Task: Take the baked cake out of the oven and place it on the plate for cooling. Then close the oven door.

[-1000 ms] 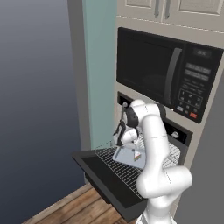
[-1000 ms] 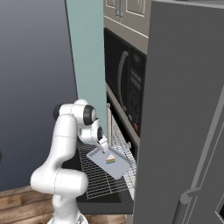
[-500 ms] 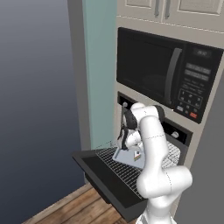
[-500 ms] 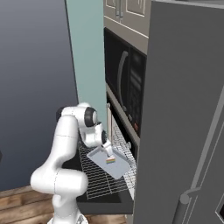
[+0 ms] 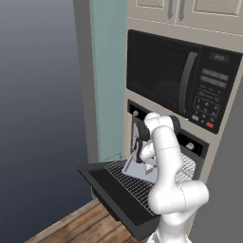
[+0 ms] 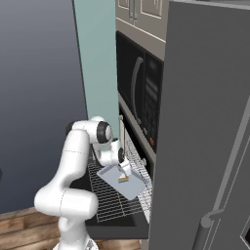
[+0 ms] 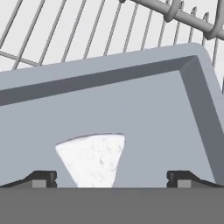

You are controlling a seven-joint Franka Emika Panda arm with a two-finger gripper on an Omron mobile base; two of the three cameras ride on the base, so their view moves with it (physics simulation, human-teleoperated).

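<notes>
The oven [image 5: 191, 143] stands with its black oven door [image 5: 116, 199] folded down flat. On the pulled-out wire rack [image 5: 129, 182] lies a grey tray [image 5: 135, 170] that carries the cake [image 5: 150, 167], a small wedge. In the right base view the cake [image 6: 124, 179] shows coloured layers on the tray [image 6: 110, 173]. My gripper [image 6: 125, 169] hangs open just above it. In the hand view the white cake wedge [image 7: 94, 159] lies on the tray [image 7: 144, 109] between my two fingertips [image 7: 42, 178], a little left of the middle of my gripper [image 7: 111, 182]. The plate is out of view.
A black microwave [image 5: 166, 78] sits right above the oven. A tall grey panel [image 6: 205, 122] with a handle stands close on the right. The open door [image 6: 114, 225] juts out over the wooden floor [image 5: 61, 228]. A pale teal wall [image 5: 107, 80] borders the left.
My hand has come down and forward onto the tray, so the gripper now sits low over the cake. Its jaws have stayed open. Tray and door have not moved.
</notes>
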